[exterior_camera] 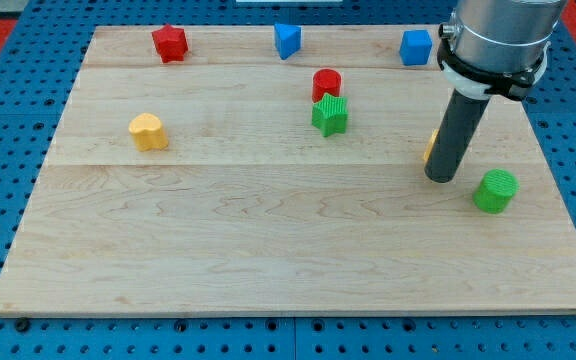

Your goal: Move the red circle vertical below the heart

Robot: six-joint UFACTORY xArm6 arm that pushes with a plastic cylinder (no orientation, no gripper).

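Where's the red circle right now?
The red circle sits upper centre of the board, touching the green star just below it.

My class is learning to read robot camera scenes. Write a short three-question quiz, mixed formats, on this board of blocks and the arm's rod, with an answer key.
1. True or false: the red cylinder touches the green star.
2. Multiple choice: which block lies nearest my tip? A) yellow heart B) green cylinder C) yellow block, mostly hidden behind the rod.
3. Fill in: the red cylinder sits toward the view's ____ of the yellow heart.

Key: 1 true, it sits just above the star. 2 C. 3 right.
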